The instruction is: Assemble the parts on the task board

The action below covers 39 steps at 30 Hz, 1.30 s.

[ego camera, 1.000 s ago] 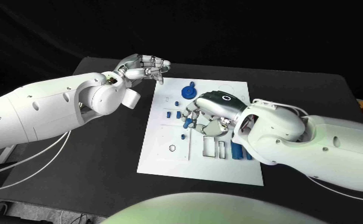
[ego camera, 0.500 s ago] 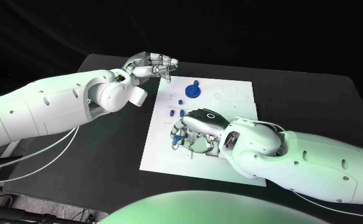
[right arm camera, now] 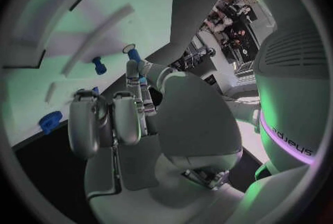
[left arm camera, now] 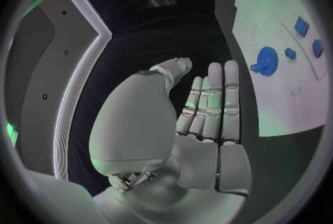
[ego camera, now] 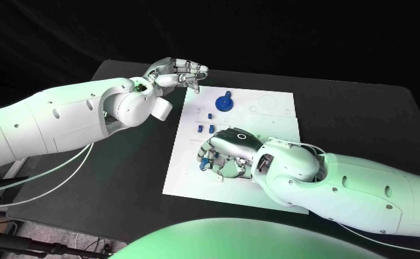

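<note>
While the black table (ego camera: 114, 168) bears the task board (ego camera: 271, 104), right hand (ego camera: 229, 153) pinches a part (right arm camera: 133, 55) (left hand (ego camera: 178, 74) empty, fingers straight).

A: Surface?
B: Black table (ego camera: 122, 150), matte, dark backdrop behind.
A: Lying on it?
B: White task board (ego camera: 188, 177), flat, roughly centred, long side running away from the robot, slightly skewed. Pale cables (ego camera: 61, 171) trailed over the near-left edge.

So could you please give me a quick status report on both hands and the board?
Left hand open, raised off the board's far corner. Right hand down on the task board, pinching a small blue part. Blue gear untouched, nothing obstructing.
</note>
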Motion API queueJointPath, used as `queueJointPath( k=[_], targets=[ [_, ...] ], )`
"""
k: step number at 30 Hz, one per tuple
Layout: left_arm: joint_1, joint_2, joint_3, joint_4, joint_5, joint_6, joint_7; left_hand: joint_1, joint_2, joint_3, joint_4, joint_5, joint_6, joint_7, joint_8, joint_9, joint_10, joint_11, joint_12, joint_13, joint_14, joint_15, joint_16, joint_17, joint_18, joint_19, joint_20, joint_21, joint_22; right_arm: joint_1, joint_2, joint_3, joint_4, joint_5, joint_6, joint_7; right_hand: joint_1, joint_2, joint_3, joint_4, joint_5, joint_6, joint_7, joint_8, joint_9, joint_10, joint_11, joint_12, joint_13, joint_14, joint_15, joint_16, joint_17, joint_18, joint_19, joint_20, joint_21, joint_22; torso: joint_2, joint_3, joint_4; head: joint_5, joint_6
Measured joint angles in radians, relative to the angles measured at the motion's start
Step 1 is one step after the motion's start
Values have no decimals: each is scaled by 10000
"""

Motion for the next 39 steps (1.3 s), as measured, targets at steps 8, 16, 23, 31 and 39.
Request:
queueJointPath(
  k=[8, 16, 23, 31, 39],
  targets=[
    [1, -19, 0, 5, 5, 3, -3, 0, 0, 0, 0, 0, 0, 0, 0, 0, 0, 0, 50, 0, 0, 0, 0, 0, -1, 38, 38, 0, 0, -37, 44, -7, -123, -146, 84, -21, -1, -2, -1, 1, -3, -14, 14, 0, 0, 1, 1, 1, 3, 0, 0, 0, 0, 4, 0, 0, 0, -1, 1, 1, 1, 11, -42],
    [1, -33, 0, 10, 7, 6, -10, 0, 0, 0, 0, 0, 0, 0, 0, 0, 0, 0, 50, 1, 0, 0, 0, 1, -1, 38, 37, 0, 0, -49, 75, -14, -199, -250, 242, -48, -14, -15, -1, 1, -20, -29, 30, 1, 2, 7, 7, 1, 5, 0, 0, 0, 0, 22, 0, 0, 0, -2, 0, -4, 1, 12, -54],
    [1, -47, 0, 13, 8, 7, -12, 0, 0, 0, 0, 0, 0, 0, 0, 1, 0, 0, 50, 1, 0, 0, 0, 1, 0, 37, 37, 0, 0, -41, 99, -4, -206, -335, 340, -70, -14, -15, -1, 1, -21, -45, 46, 2, 6, 10, 10, -41, 8, 0, 0, 0, -9, 24, 0, 0, 0, -3, -6, -4, 0, 18, -55],
    [1, -58, -1, 20, 9, 8, -13, 0, 0, 0, 0, 0, 0, 0, 0, 1, 0, 0, 49, 1, 0, 0, 0, 1, 0, 37, 37, 0, 0, -46, 310, -34, -257, -516, 392, -184, -281, -271, -57, -54, -14, -175, 176, 309, 112, -114, 129, -243, 45, 0, 0, 0, -116, 26, 0, 0, -201, -3, -4, -8, 3, -3, -55],
    [1, -67, -1, 23, 11, 10, -18, 0, 0, 0, 0, 0, 0, 0, 0, 1, 0, 0, 49, 1, 0, 0, 0, 2, -1, 37, 37, 0, 0, -87, 353, -80, -318, -645, 388, -348, -650, -511, -126, 15, 66, -789, 349, -64, 526, -480, 199, -583, 9, -19, 93, 0, -138, 29, -15, 61, -303, -4, -4, -6, 6, -9, -56]
  ],
)
